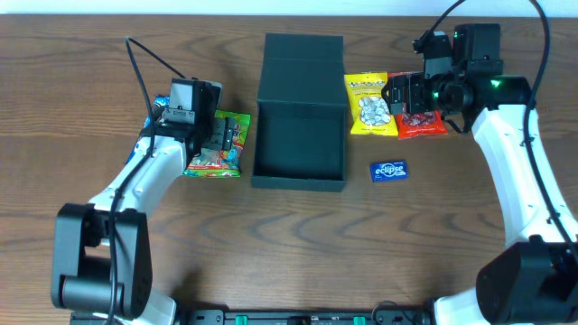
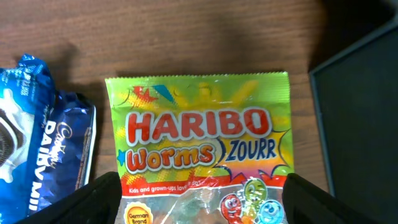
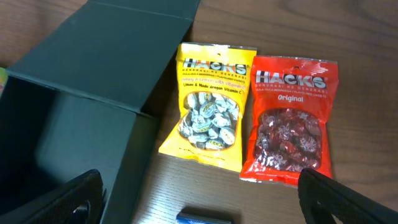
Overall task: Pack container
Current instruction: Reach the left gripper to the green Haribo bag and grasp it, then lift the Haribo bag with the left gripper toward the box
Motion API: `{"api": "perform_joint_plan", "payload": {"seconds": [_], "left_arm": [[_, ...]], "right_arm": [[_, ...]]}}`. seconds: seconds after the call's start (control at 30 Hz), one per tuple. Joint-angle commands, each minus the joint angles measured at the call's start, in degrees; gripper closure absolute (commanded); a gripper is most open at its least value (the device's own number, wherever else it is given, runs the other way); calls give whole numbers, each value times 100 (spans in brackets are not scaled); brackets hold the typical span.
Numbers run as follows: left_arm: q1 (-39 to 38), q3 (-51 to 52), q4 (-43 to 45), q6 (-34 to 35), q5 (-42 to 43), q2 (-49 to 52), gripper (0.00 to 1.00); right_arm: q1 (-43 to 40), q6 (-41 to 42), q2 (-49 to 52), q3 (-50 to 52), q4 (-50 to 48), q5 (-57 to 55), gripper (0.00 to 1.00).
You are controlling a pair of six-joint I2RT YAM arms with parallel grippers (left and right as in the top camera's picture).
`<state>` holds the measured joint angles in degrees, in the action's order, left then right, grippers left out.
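The dark teal container point(image 1: 299, 177) stands open at the table's middle, its flap lid point(image 1: 302, 59) folded back; nothing shows inside it. Its wall also shows in the right wrist view point(image 3: 74, 124) and its edge in the left wrist view point(image 2: 360, 118). My left gripper point(image 1: 209, 135) is open just above a green Haribo Worms packet point(image 2: 199, 137), one finger on each side of it point(image 2: 202, 199). My right gripper point(image 1: 404, 93) is open and empty point(image 3: 199, 193) above the table, right of the container.
A yellow Hacks packet point(image 3: 208, 99) and a red Hacks packet point(image 3: 289, 118) lie side by side right of the container. A blue Eclipse gum pack point(image 1: 388, 170) lies in front of them. A blue Dairy Milk packet point(image 2: 43, 137) lies left of the Haribo packet.
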<state>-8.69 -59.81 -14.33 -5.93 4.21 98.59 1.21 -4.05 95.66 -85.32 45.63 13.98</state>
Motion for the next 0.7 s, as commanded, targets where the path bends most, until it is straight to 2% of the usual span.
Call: {"api": "perform_joint_plan", "payload": {"seconds": [0.0, 0.17, 0.3, 0.53, 0.67], "left_arm": [[2, -59, 28, 20, -120, 433, 21], [2, -59, 133, 20, -122, 761, 31], [2, -59, 138, 20, -125, 876, 48], [2, -59, 142, 42, -122, 1091, 93], [2, -114, 151, 48, -125, 1073, 94]], "right_arm": [[-44, -94, -17, -81, 9, 42, 1], [-44, -96, -15, -81, 7, 44, 1], [-46, -98, -15, -81, 2, 42, 1], [-52, -140, -15, -81, 2, 42, 1], [-133, -136, -22, -85, -11, 44, 1]]}}
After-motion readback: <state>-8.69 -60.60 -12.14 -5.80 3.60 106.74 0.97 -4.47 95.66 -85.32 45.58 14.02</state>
